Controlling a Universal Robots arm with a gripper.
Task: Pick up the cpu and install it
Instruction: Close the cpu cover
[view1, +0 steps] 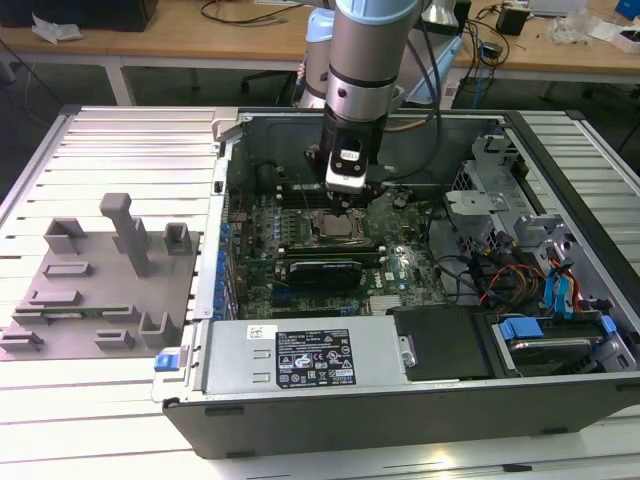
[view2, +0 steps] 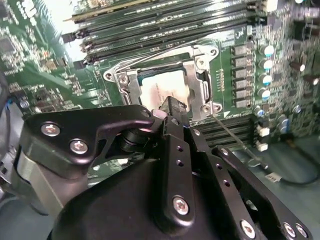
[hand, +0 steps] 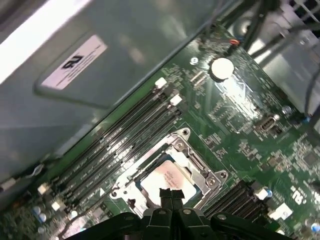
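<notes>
Second wrist view first: the two fingers (view2: 173, 109) are pressed together with nothing between them, tips poised right over the near edge of the cpu (view2: 161, 89); whether they touch its lid I can't tell. The cpu lies flat inside the socket (view2: 199, 75), silvery top up. In the first wrist view it looks square to the metal frame, with the gripper (hand: 171, 196) over one edge rather than the middle. A thin lever (view2: 235, 136) juts out free beside the socket, so to my eye nothing is clamping the chip yet. Memory slots (hand: 125, 132) flank the socket. In the exterior view the arm (view1: 365, 60) hangs straight down into the case (view1: 300, 425) over the board (view1: 405, 262), toward twelve o'clock of the case's middle. The gray tray (view1: 100, 300) lies well apart at nine o'clock, on the exterior view's left. What worries me: if the chip isn't fully seated, a push on one edge could tip it and bend the pins beneath. A sideways drag of the closed tips could skew it in the frame, and the loose lever looks near enough to snag.
</notes>
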